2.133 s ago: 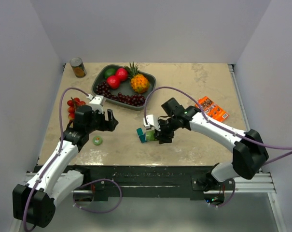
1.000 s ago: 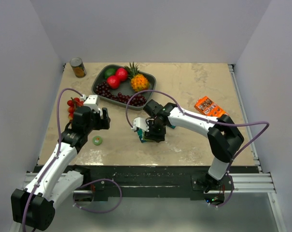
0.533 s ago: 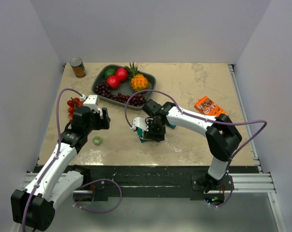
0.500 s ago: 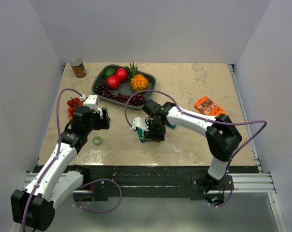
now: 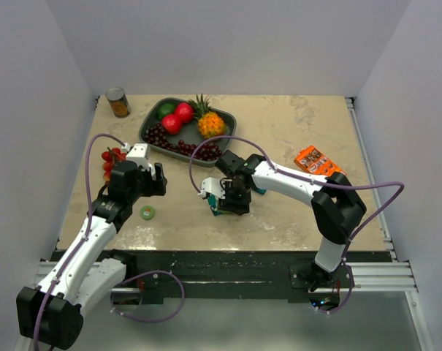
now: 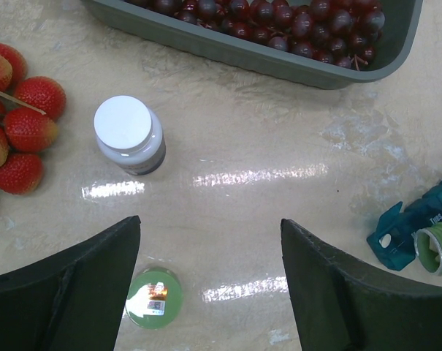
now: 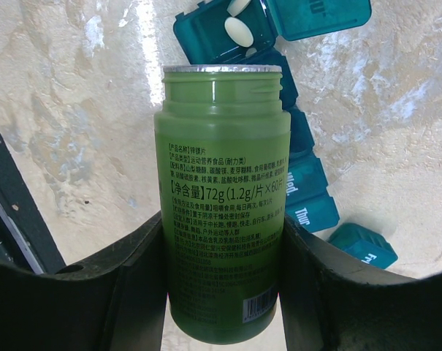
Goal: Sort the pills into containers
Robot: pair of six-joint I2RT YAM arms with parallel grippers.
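Containers (image 7: pixel 308 186): a teal strip lying on the table (image 5: pixel 279 124) near centre, in front of the fruit tray (image 6: pixel 242 55) and right under my right arm. One cube (image 7: pixel 193 35) is open with its lid (image 7: pixel 323 14) flipped back. White oval pills (image 7: pixel 239 31) are inside it: two for sure, maybe a third, but the frame edge cuts it off. The rest of the strip has lids down. One more cube (image 7: pixel 359 245) lies near its end.

Right gripper (image 7: pixel 222 219) is clamped on the uncapped green bottle (image 7: pixel 221 146), mouth aimed at the open cube. The green cap (image 6: pixel 153 296) sits on the table by the left gripper (image 6: pixel 210 223), which is spread wide and holding nothing. A white-capped bottle (image 6: pixel 128 131) stands upright beside the strawberries (image 6: pixel 23 131).
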